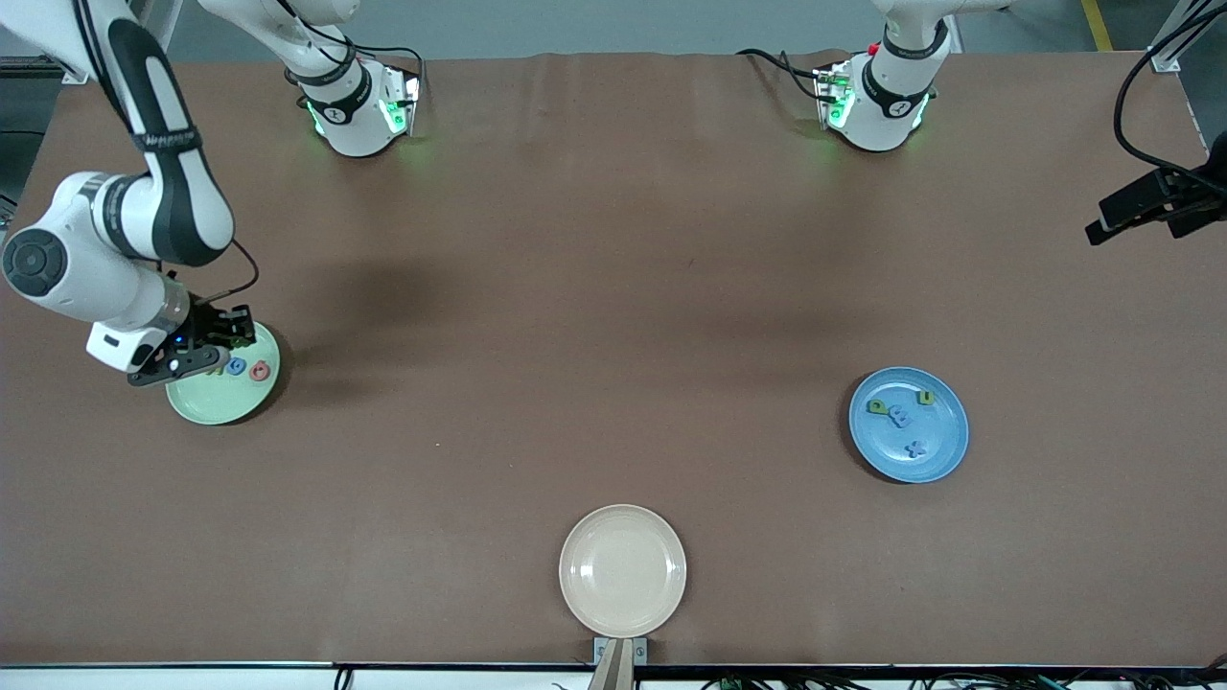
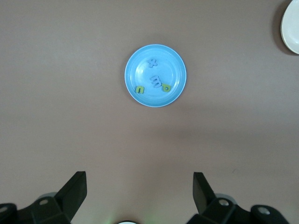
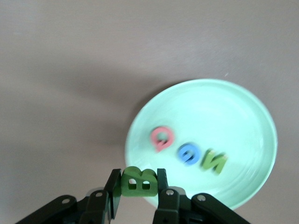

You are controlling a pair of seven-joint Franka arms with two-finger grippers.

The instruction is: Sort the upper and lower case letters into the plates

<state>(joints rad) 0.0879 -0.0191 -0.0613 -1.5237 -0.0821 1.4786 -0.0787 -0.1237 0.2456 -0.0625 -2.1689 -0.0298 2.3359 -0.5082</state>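
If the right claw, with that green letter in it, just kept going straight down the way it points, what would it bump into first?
Probably the pale green plate: the right claw, shut on the green B, hangs over its rim. It could also just clip the table beside it; depth is unclear.

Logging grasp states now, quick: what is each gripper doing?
Left gripper: open, empty, high over the table.
Right gripper: shut on green letter B, over the green plate.
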